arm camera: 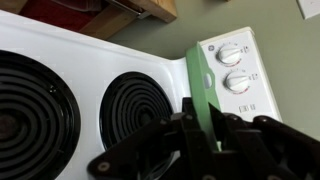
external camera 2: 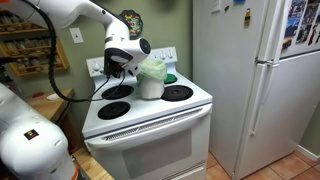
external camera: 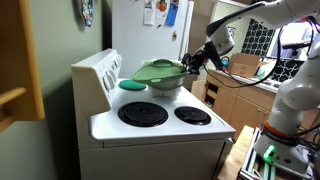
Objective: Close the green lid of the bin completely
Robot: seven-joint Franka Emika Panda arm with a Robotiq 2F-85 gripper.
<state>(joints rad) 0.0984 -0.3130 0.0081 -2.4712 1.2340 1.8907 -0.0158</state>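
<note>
The bin [external camera: 166, 89] [external camera 2: 151, 88], pale with a green rim, stands between the burners of the white stove. Its green lid [external camera: 157, 70] [external camera 2: 152, 67] sits tilted over the opening, not flat on the rim. My gripper [external camera: 189, 62] [external camera 2: 127, 67] is at the lid's edge in both exterior views. In the wrist view the green lid [arm camera: 198, 75] shows edge-on as a thin strip running down between the dark fingers, and my gripper [arm camera: 204, 120] is shut on it. The bin body is hidden in the wrist view.
A flat teal disc [external camera: 133, 85] lies on the stove beside the bin. Black coil burners [external camera: 143, 113] [arm camera: 139, 105] take up the front of the stove. The control panel with knobs [arm camera: 231, 54] rises behind. A refrigerator [external camera 2: 260, 80] stands next to the stove.
</note>
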